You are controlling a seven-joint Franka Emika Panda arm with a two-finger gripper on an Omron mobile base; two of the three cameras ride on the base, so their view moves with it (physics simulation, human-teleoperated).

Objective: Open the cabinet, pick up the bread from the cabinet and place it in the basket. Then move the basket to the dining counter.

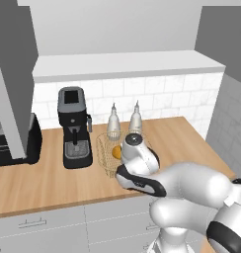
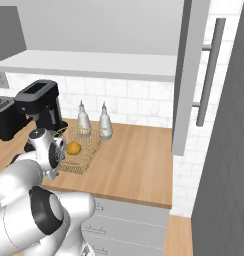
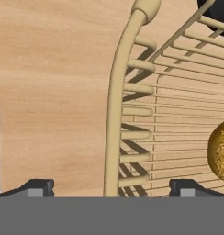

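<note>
The tan wire basket stands on the wooden worktop, and the round golden bread lies inside it. My hand hangs low over the basket's near right side. In the hand view my gripper is open, one finger on each side of the basket's rim, with the bread at the right edge. From the right I see the basket and the bread just past my wrist. The cabinet door stands open with its bar handle; the other door is open too. The dining counter is out of view.
A black coffee machine stands left of the basket, with a dark toaster beyond it. Two glass bottles stand right behind the basket against the tiled wall. Grey drawers run under the worktop.
</note>
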